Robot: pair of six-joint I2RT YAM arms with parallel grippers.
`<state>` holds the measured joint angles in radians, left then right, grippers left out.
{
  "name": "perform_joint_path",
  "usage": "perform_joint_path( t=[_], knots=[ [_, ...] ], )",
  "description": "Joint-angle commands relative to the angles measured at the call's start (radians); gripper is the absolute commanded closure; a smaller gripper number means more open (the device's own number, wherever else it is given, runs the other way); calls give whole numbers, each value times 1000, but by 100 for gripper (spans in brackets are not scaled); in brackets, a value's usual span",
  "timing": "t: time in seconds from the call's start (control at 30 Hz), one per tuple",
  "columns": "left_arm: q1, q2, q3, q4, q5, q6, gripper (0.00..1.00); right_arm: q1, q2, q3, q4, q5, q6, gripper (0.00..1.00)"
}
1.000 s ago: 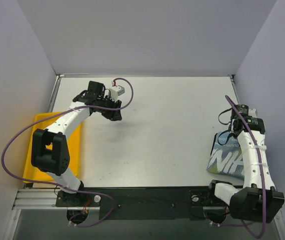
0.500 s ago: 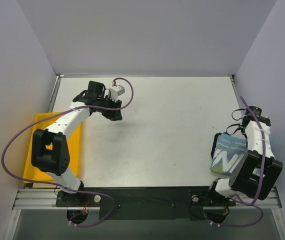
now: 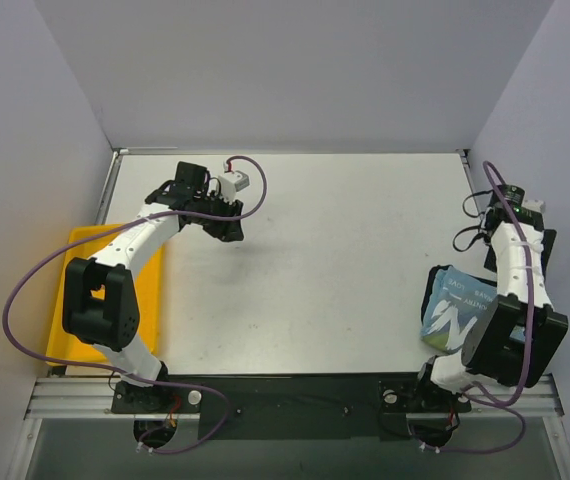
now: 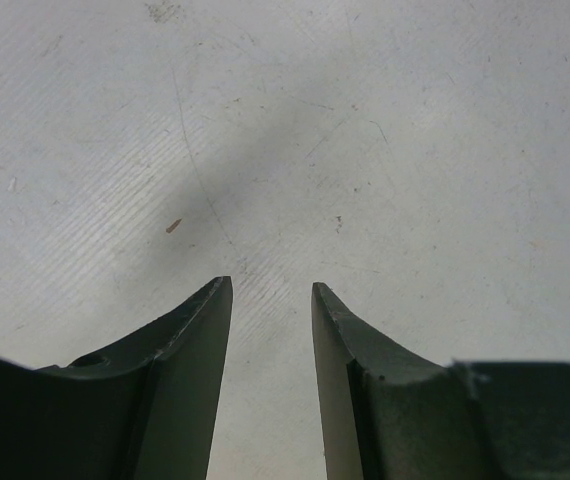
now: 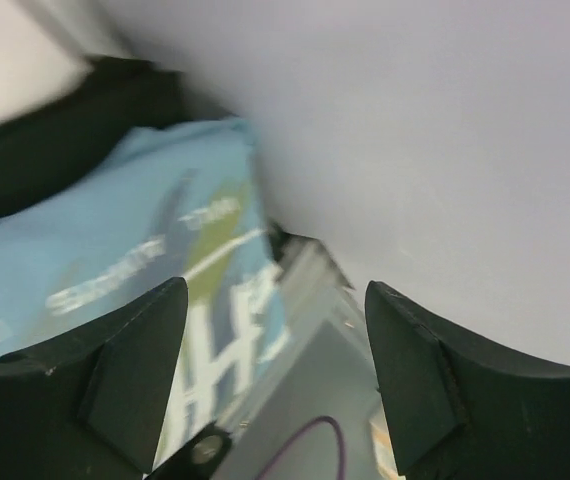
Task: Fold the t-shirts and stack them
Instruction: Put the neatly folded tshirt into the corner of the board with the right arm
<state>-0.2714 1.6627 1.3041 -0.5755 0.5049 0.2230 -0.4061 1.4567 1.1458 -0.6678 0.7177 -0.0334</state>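
The light blue shirt (image 3: 462, 310) is lying folded at the right side of the table (image 3: 345, 250), near the front edge, with its white lettering facing up. The black shirt (image 3: 431, 288) is showing only as a dark strip along the blue one's left edge, and it is looking as if it is lying underneath. The right arm (image 3: 517, 268) is bending up over the two shirts, close against the right wall, with its wrist raised past their far side. In the right wrist view the right gripper (image 5: 275, 290) is hanging with its fingers (image 5: 130, 370) wide apart and holding nothing. The blue cloth is showing blurred behind the left finger, and the pale wall is filling most of the rest.

The left arm (image 3: 135, 235) is reaching over the far left part of the table, well apart from the shirts. The left gripper (image 3: 231, 229) is pointing down at the bare tabletop. In its wrist view the two dark fingertips (image 4: 190, 330) are standing a little apart, gripping nothing, with only scratched grey table showing through the narrow gap.

The yellow tray (image 3: 77, 262) is sitting at the left edge of the table, partly hidden under the left arm. A purple cable (image 3: 10, 300) is looping out beside that arm, and another is running along the right one
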Motion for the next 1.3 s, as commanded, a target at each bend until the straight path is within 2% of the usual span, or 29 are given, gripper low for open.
perform_joint_path(
  t=[0.0, 0.13, 0.17, 0.2, 0.23, 0.27, 0.33, 0.37, 0.4, 0.5, 0.63, 0.73, 0.9, 1.0, 1.07, 1.27],
  knots=[
    [11, -15, 18, -17, -6, 32, 52, 136, -105, 68, -130, -350, 87, 35],
    [24, -15, 26, -55, -34, 68, 52, 222, -197, 37, -152, -625, 133, 35],
    [37, -18, 26, -61, -32, 72, 52, 242, -258, 16, -97, -665, 133, 21],
    [47, -27, 18, -63, -23, 78, 50, 257, -306, -44, -48, -749, 135, 14],
    [54, -32, 15, -63, -23, 81, 50, 262, -406, -129, 64, -777, 138, 5],
    [57, -46, 5, -60, -26, 82, 49, 265, -454, -180, 120, -835, 147, 4],
    [58, -73, -20, -55, -22, 85, 48, 266, -597, -325, 380, -892, 165, 3],
    [57, -95, -32, -44, -13, 85, 47, 266, -677, -419, 437, -937, 176, 2],
    [58, -112, -54, -40, -9, 85, 46, 266, -706, -461, 549, -963, 185, 2],
    [61, -226, -127, 8, -61, 85, 45, 270, -797, -624, 715, -1047, 225, 0],
    [81, -409, -313, 114, -164, 73, 42, 279, -808, -707, 800, -1103, 230, 0],
    [113, -480, -399, 158, -227, 12, 42, 300, -800, -747, 878, -1109, 248, 0],
    [210, -610, -597, 270, -170, -85, 41, 352, -771, -779, 922, -1048, 225, 0],
    [231, -623, -640, 351, -326, -151, 41, 368, -743, -779, 921, -1023, 216, 0],
    [235, -624, -670, 394, -380, -172, 41, 372, -739, -782, 913, -1005, 213, 0],
    [241, -610, -690, 430, -402, -186, 41, 375, -734, -771, 887, -995, 198, 0]
  ],
)
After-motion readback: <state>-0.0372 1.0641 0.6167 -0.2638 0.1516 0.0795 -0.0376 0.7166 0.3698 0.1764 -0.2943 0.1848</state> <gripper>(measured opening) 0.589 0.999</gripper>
